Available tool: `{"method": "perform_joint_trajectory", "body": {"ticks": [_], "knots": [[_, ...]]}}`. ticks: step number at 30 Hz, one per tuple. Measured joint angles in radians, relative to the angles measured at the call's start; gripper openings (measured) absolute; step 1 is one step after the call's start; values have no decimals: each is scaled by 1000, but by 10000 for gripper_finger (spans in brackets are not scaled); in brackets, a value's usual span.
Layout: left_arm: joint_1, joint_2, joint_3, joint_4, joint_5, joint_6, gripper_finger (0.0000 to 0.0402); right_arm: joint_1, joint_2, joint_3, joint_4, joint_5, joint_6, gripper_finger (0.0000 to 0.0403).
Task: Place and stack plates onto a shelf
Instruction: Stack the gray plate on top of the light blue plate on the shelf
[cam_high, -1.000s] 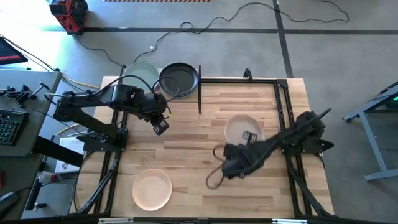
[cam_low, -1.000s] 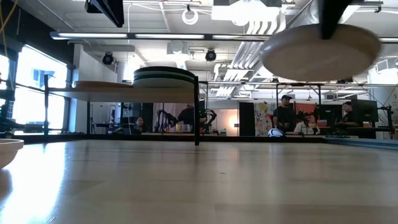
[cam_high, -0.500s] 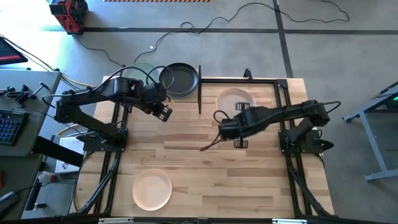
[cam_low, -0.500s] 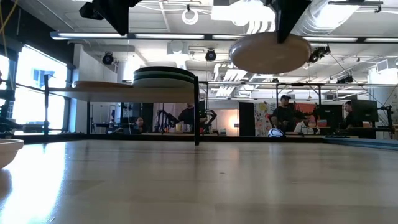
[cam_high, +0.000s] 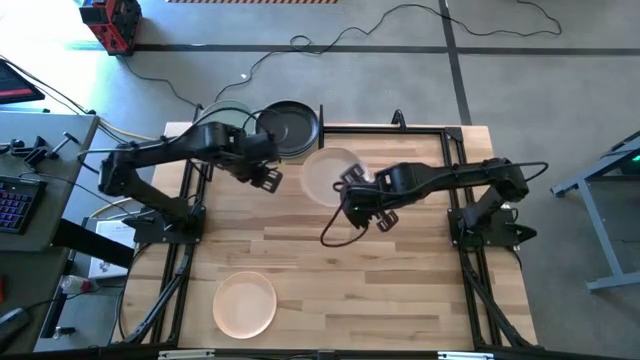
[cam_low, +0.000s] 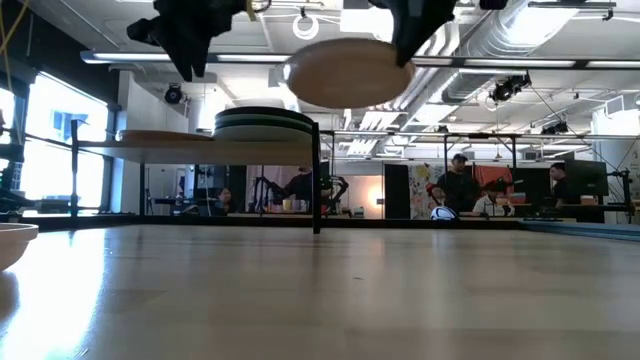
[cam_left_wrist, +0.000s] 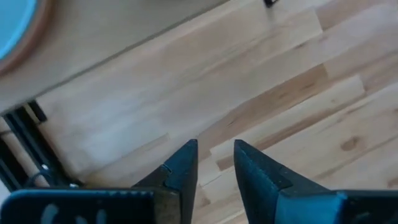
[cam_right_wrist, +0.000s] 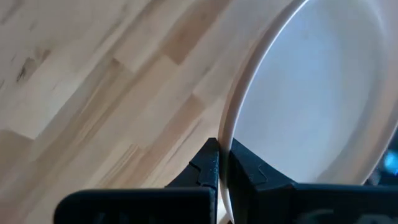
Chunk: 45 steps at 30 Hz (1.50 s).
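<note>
While my right end effector (cam_high: 352, 186) pinches 1 beige plate (cam_high: 330, 175) by its rim, I see the shelf (cam_low: 190, 145) stack just beside, leftward.

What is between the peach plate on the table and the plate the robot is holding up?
Only bare tabletop, seen from the high view. The peach plate sits near the front edge; the right gripper holds the white plate up by its rim.

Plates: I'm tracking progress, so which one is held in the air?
The white plate, pinched at its rim by the right gripper; the others rest on surfaces.
</note>
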Motion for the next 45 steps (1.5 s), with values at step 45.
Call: {"method": "perform_joint_trajectory", "body": {"ticks": [45], "knots": [[-19, 99, 0, 350, 134, -209, 88, -10, 0, 0, 115, -155, -248, 0]]}}
